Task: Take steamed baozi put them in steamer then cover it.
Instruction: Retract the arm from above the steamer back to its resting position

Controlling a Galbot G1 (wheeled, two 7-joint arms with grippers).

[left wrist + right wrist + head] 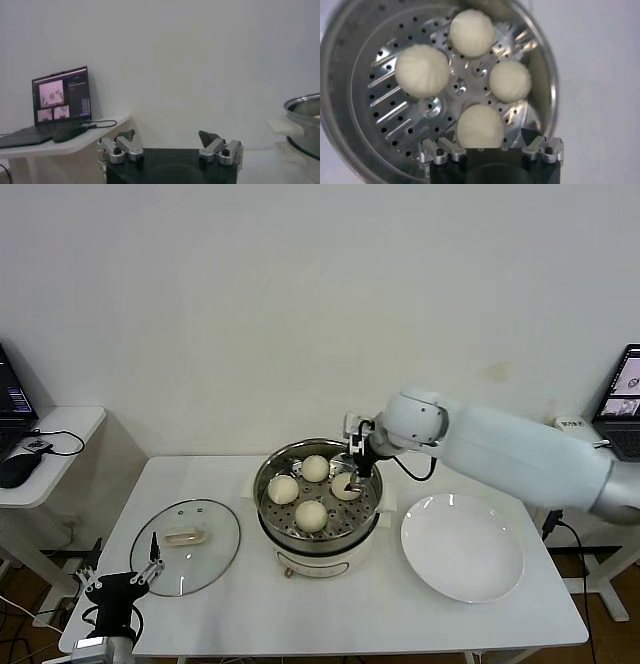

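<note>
Four cream-white baozi lie on the perforated floor of the steel steamer (pixel 264 502): one at the left (pixel 283 488), one at the back (pixel 315 468), one at the front (pixel 311 514) and one on the right (pixel 345 486). My right gripper (pixel 352 474) hangs open just above the right one. In the right wrist view that baozi (pixel 480 126) lies between the spread fingers of the right gripper (pixel 487 134), with three more beyond it. The glass cover (pixel 205 564) lies flat on the table, left of the steamer. My left gripper (pixel 153 569) is parked open at the table's front left corner.
A flat white plate (pixel 462 546) lies right of the steamer. A side table with a laptop (pixel 61 95) stands to the left. The left wrist view shows the left gripper (pixel 166 135) empty, with the steamer's rim (pixel 302 107) at that picture's edge.
</note>
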